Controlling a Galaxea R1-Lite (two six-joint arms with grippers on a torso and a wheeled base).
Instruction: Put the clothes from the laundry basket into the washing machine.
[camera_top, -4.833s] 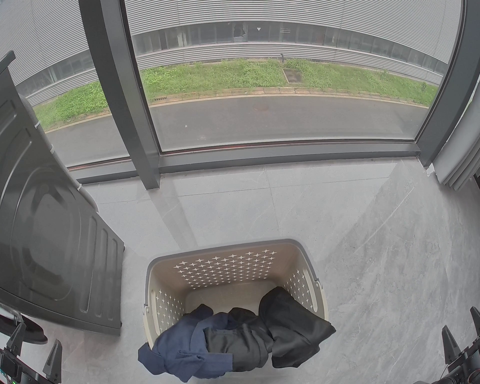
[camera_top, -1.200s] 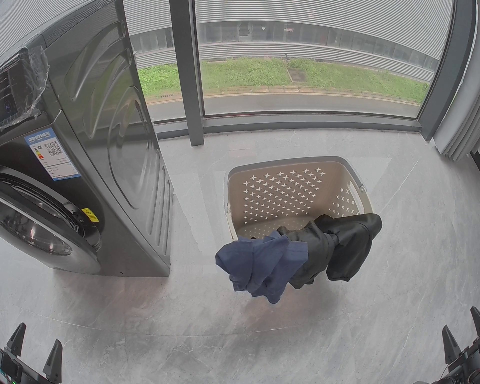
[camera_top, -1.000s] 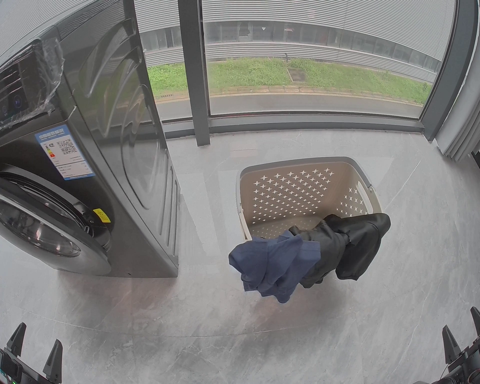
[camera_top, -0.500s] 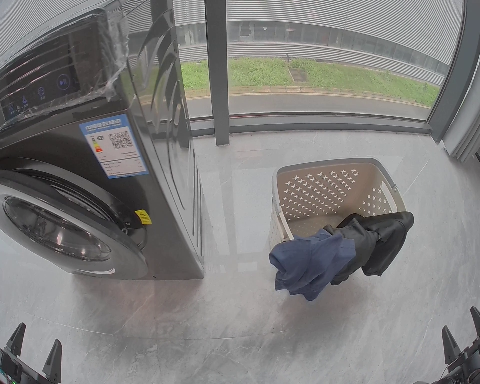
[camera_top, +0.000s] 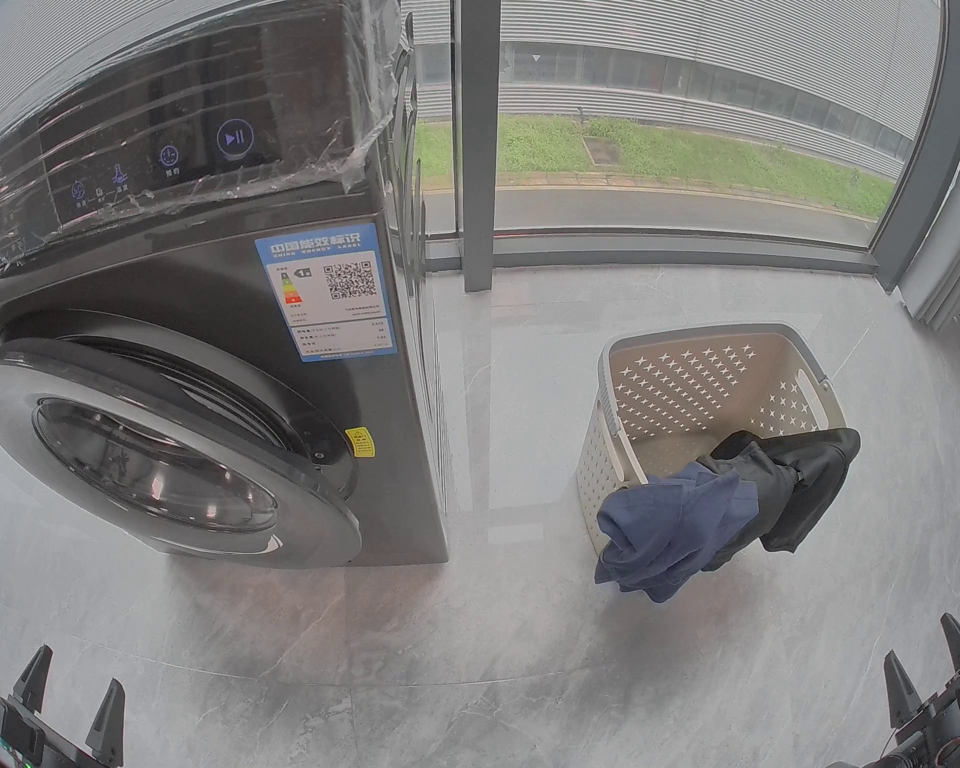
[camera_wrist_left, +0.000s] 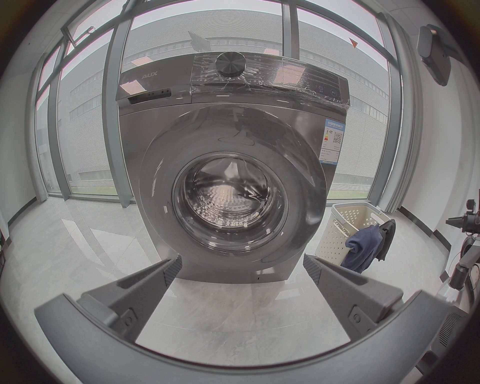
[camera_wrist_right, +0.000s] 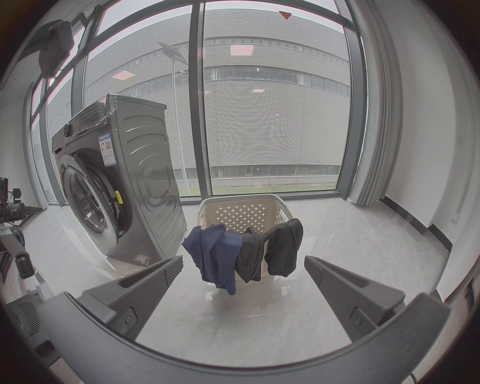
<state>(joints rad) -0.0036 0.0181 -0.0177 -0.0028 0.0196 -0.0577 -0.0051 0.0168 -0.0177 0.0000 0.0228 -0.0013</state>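
The left gripper (camera_wrist_left: 240, 265) and right gripper (camera_wrist_right: 240, 265) are wide open and empty. The clothes (camera_top: 675, 525) hang over the laundry basket (camera_top: 700, 385) rim; a hard tug could tip it.

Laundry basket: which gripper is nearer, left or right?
Right. The right gripper is in front of the laundry basket, slightly to its right; the left gripper is far to its left, in front of the washing machine.
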